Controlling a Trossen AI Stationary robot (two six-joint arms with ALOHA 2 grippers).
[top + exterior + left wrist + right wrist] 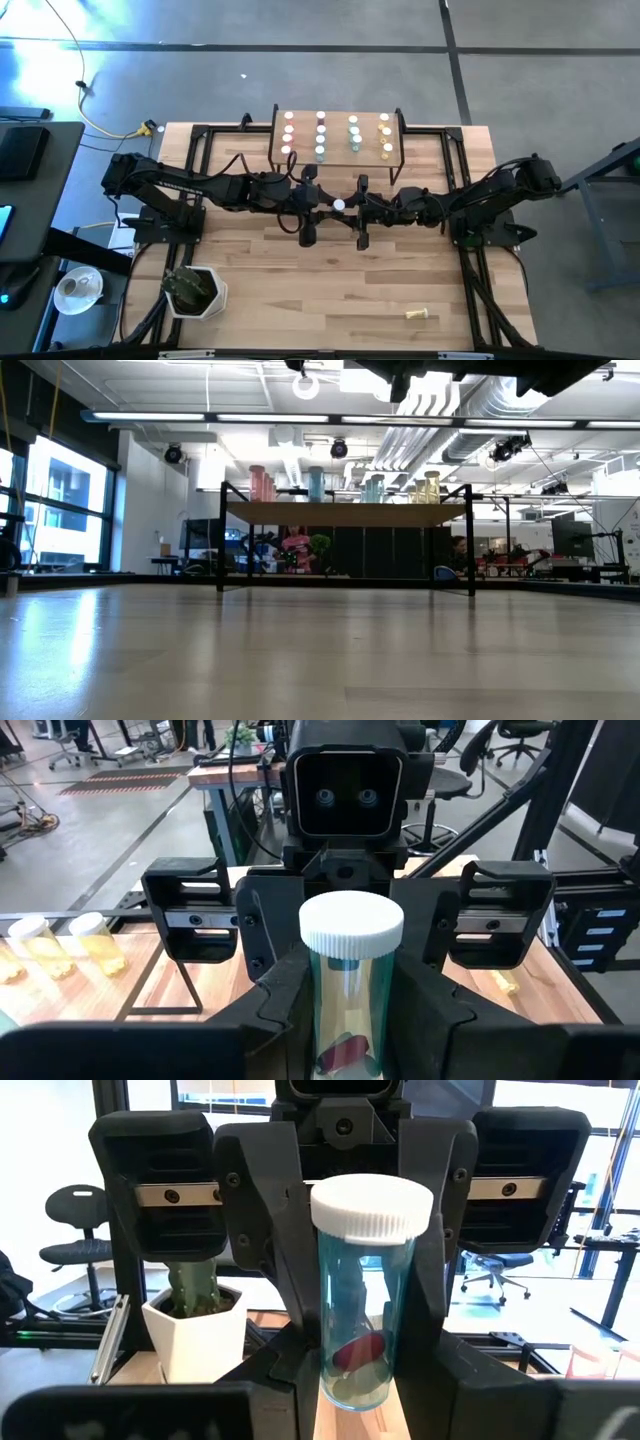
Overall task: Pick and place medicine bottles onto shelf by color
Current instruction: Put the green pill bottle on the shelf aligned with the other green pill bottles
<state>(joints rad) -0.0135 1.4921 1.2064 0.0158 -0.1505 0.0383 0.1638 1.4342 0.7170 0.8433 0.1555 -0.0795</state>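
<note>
A blue-bodied medicine bottle with a white cap (340, 205) stands upright in the air over the table's middle, between my two grippers, which face each other. My left gripper (322, 206) comes from the left and my right gripper (355, 208) from the right. Both are shut on the bottle, which also shows in the left wrist view (350, 990) and the right wrist view (362, 1330). The shelf (337, 150) stands at the far edge with columns of red (288, 135), blue (320, 135), green (352, 135) and yellow (385, 135) bottles standing on it. My left gripper pinches the blue bottle's upper body between its two fingers, level, from the table's left. The bottle stands upright, cap up, clear of the table. My right gripper pinches the same bottle's lower body (350, 1380) between its two fingers (440, 1370), level, from the table's right. The bottle is upright and lifted clear.
A white pot with a green plant (195, 290) stands at the table's near left. A yellow bottle (420, 315) lies on its side at the near right. Black frame rails (200, 150) run along the table's left and right sides.
</note>
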